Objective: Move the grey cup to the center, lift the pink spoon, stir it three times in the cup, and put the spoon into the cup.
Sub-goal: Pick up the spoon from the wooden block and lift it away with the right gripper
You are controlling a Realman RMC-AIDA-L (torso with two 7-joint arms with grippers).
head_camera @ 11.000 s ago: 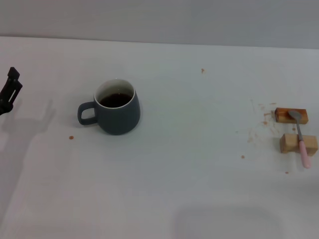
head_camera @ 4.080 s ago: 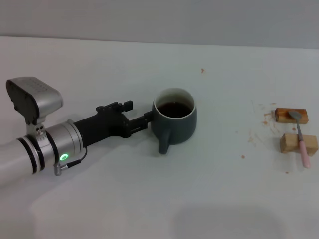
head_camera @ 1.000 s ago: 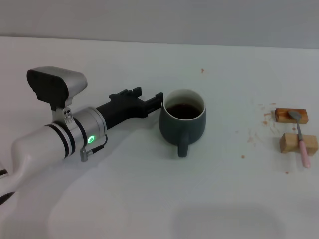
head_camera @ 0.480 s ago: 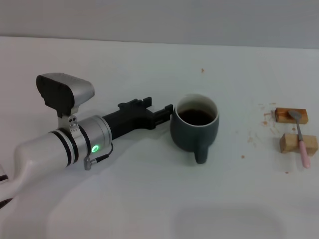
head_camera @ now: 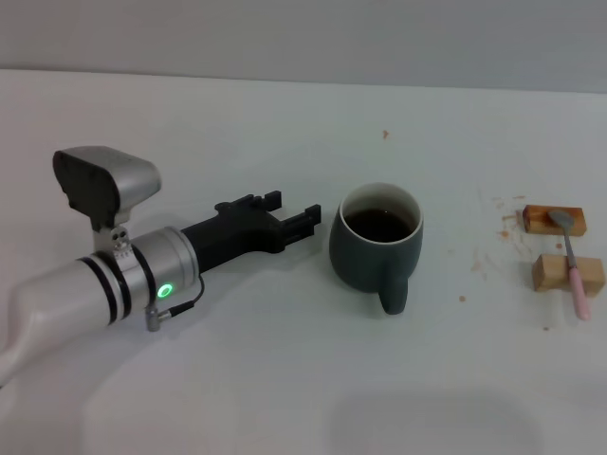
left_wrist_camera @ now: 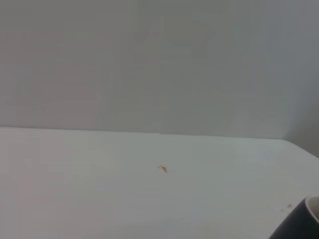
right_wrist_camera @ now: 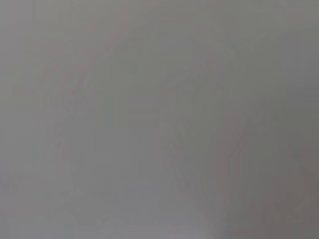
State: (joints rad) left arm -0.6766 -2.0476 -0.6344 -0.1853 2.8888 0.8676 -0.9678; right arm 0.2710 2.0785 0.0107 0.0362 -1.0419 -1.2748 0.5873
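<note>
One step looks done: left gripper (head_camera: pixel 308 220) backed off, fingers open and empty, small gap to grey cup (head_camera: pixel 376 248) ahead, now mid-table; pink spoon (head_camera: pixel 573 265) far beyond, untouched

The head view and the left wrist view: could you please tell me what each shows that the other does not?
Only the head view shows the left gripper, beside the rounded dark blue-grey ceramic mug with a small gap between them, the mug's loop handle and dark liquid, and the pale pink-handled spoon lying across two tan wooden blocks at the right. Only the left wrist view shows the grey wall behind the table meeting a corner. Both show the white table, a small orange speck on it, and the mug, though the wrist view catches only a sliver of it.
</note>
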